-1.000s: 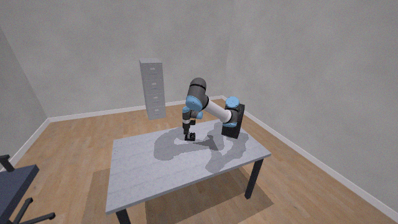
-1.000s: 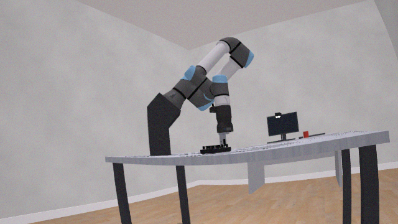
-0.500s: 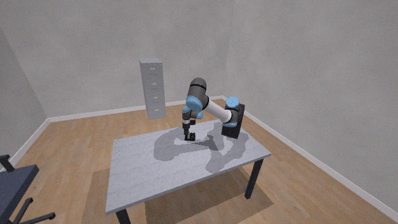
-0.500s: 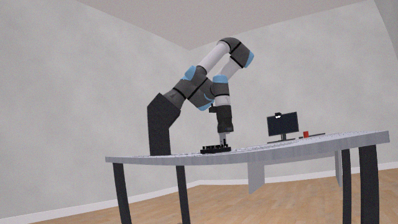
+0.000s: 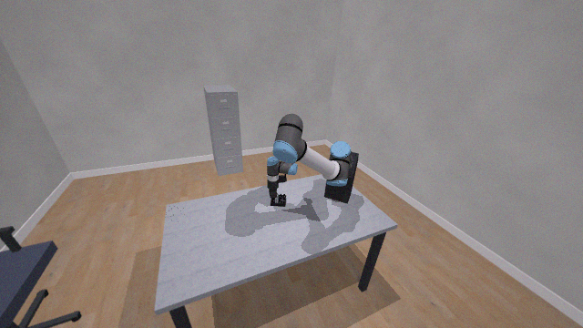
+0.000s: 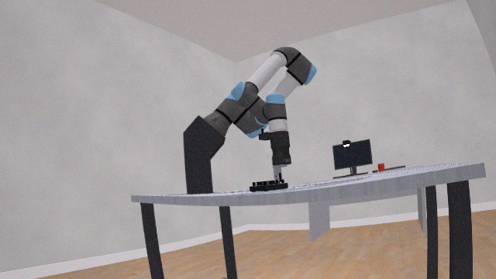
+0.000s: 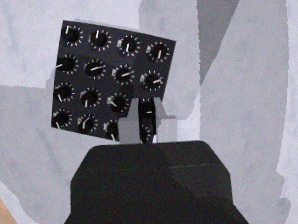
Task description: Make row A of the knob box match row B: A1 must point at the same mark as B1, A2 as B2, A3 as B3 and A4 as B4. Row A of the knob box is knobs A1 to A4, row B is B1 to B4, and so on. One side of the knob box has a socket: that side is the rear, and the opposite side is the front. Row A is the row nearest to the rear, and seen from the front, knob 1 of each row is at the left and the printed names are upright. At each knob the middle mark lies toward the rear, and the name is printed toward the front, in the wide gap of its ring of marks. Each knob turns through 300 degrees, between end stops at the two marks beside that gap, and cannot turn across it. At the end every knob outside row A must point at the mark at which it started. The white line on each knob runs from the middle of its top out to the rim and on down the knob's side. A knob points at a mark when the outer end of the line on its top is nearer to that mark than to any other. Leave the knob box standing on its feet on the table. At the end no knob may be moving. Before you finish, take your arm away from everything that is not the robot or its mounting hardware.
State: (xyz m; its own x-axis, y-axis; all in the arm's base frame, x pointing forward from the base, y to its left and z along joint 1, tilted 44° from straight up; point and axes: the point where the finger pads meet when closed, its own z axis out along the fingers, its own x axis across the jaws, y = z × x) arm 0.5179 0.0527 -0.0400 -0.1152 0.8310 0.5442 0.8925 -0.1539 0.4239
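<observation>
The black knob box (image 5: pixel 281 199) (image 6: pixel 263 187) (image 7: pixel 83 51) stands on the grey table (image 5: pixel 205 255) (image 6: pixel 349 186), near the arm's base. In the wrist view it shows four rows of black knobs with white lines, and it lies askew in the picture. My gripper (image 5: pixel 274 199) (image 6: pixel 277 179) (image 7: pixel 146 109) points straight down at the box's corner nearest the wrist camera. Its fingers stand either side of the third-row knob next to the corner one, and it shows between them. The printed names are too small to read, so I cannot tell which knob it is.
The arm's dark pedestal (image 5: pixel 342 182) (image 6: pixel 199 155) stands on the table to the side of the box. A monitor (image 6: pixel 352 154) and a small red object (image 6: pixel 381 167) stand on another desk beyond the table. A filing cabinet (image 5: pixel 223 129) and a chair (image 5: pixel 23 273) stand off the table.
</observation>
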